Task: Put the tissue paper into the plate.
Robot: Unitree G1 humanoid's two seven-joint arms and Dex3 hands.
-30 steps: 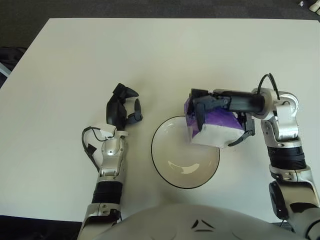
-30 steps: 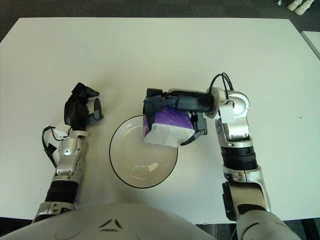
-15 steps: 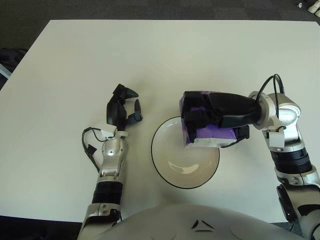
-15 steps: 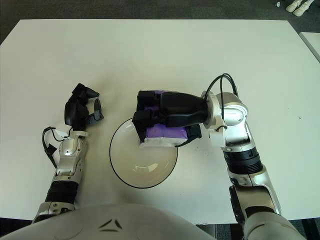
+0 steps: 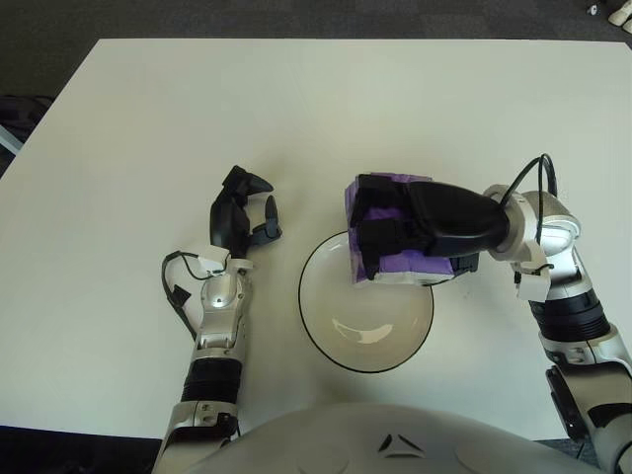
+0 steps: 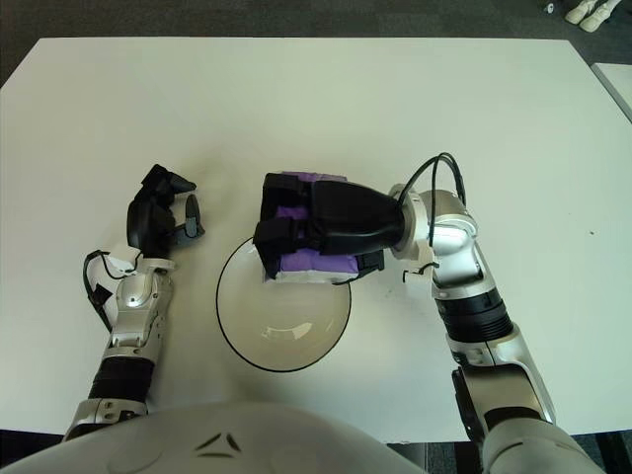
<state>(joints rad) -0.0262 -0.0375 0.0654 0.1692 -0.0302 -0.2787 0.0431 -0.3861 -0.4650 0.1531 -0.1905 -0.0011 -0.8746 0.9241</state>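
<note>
My right hand [image 5: 380, 227] is shut on a purple and white tissue pack [image 5: 400, 265] and holds it over the far rim of the plate. The plate [image 5: 341, 341] is a white shallow bowl with a dark rim, on the table just in front of me. The hand covers most of the pack; only its purple top and white lower edge show. It also shows in the right eye view [image 6: 306, 265]. My left hand [image 5: 242, 212] rests on the table to the left of the plate, fingers relaxed and holding nothing.
The white table [image 5: 316, 109] stretches far and to both sides. Its edges meet dark floor at the top and left.
My right hand has carried the tissue pack to the left, from beside the plate's right rim to over its far rim. The left hand has not moved.
</note>
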